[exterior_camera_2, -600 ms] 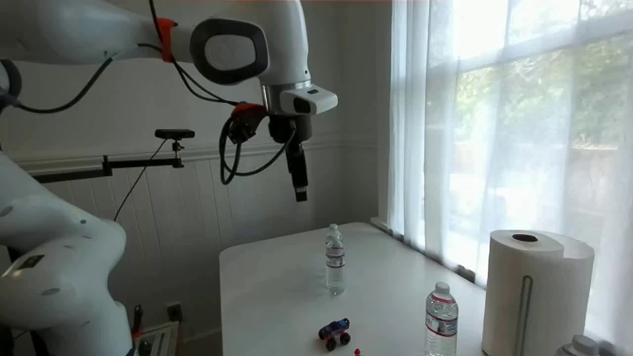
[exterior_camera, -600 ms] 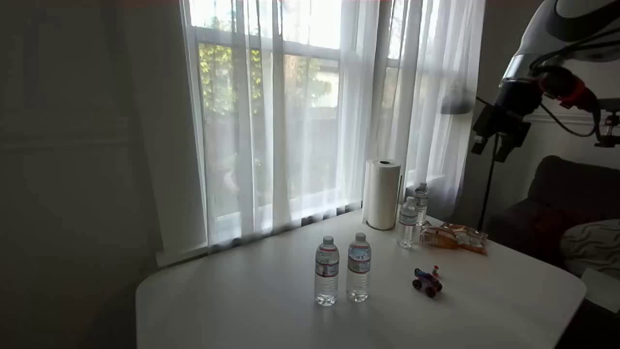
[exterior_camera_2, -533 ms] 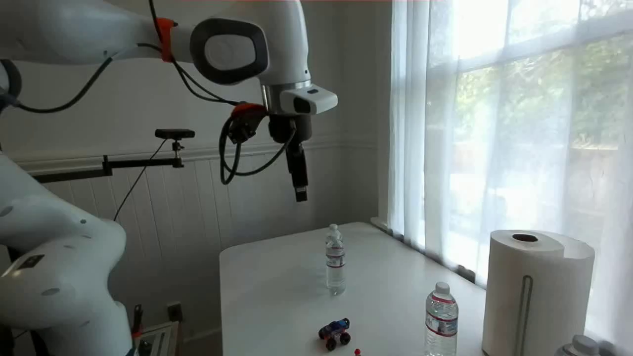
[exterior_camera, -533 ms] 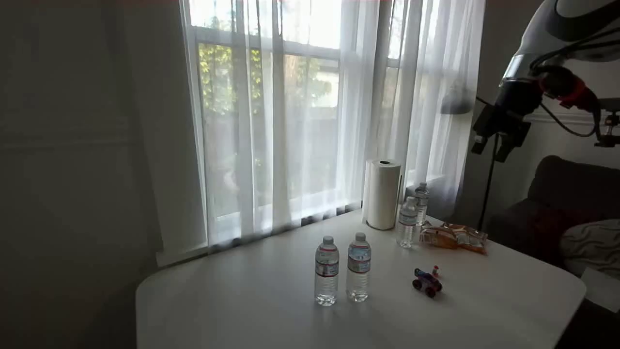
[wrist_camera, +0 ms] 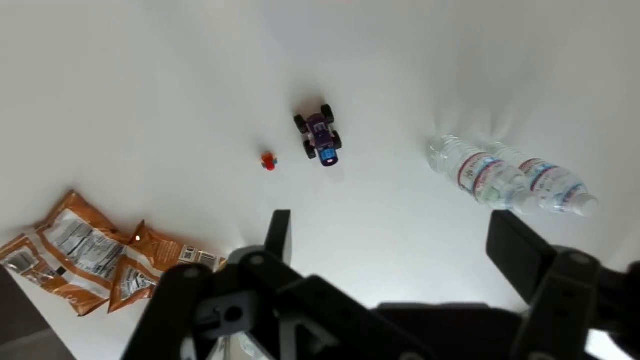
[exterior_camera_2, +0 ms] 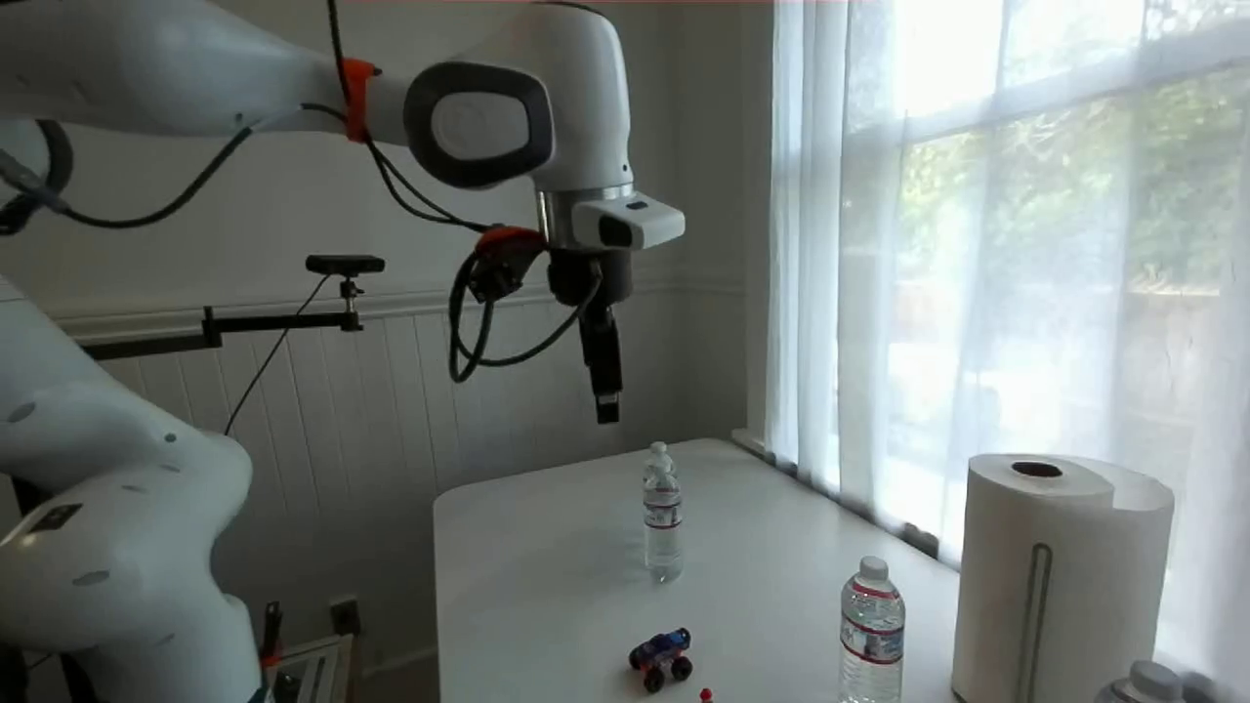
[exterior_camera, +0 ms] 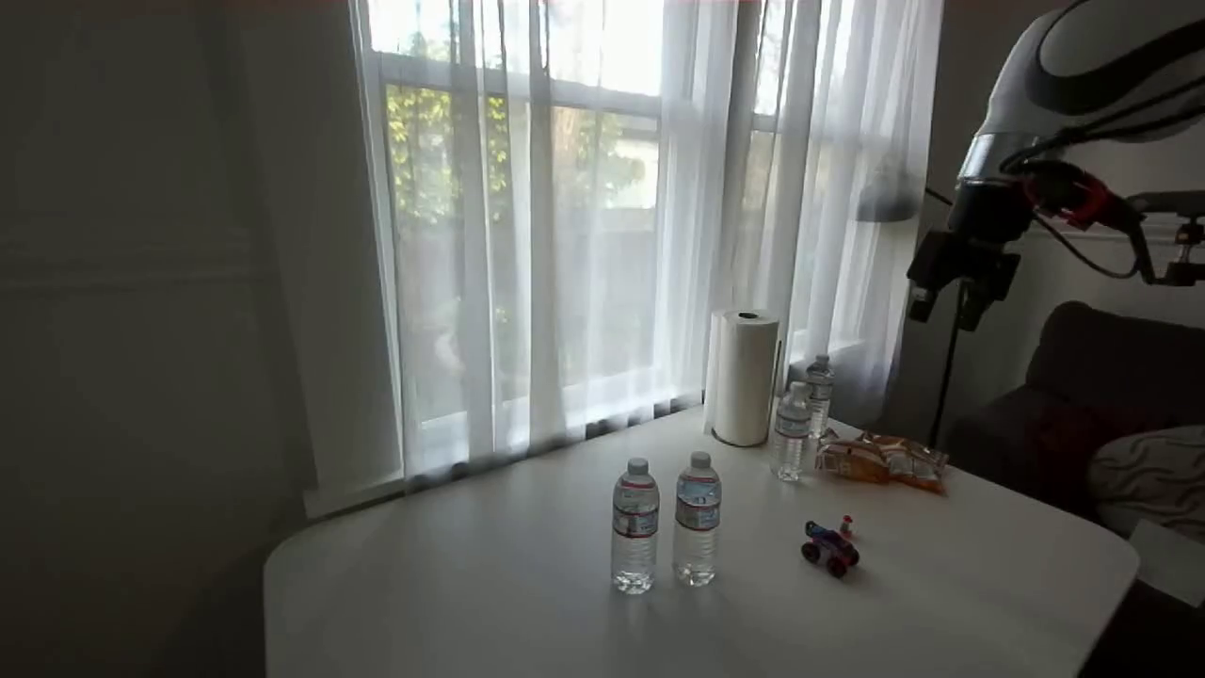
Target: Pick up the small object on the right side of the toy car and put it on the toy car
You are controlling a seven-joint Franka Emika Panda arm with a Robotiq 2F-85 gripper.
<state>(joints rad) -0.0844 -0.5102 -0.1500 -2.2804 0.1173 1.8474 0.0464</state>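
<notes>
Table [exterior_camera: 471,603]: one toy car [wrist_camera: 320,131], one small object [wrist_camera: 269,161], four bottles [exterior_camera: 697,527].

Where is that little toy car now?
In the wrist view, the toy car stands on the table above center, right of the small red object, its nearest neighbour, and left of two water bottles.

White table [exterior_camera: 471,593]: toy car [wrist_camera: 320,132], small red object [wrist_camera: 269,161] beside it, four bottles [exterior_camera: 697,520], paper roll [exterior_camera: 744,386], orange packets [wrist_camera: 82,250].

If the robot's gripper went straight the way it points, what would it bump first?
The open gripper points down, so probably the white table; exact landing spot is hard to judge.
</notes>
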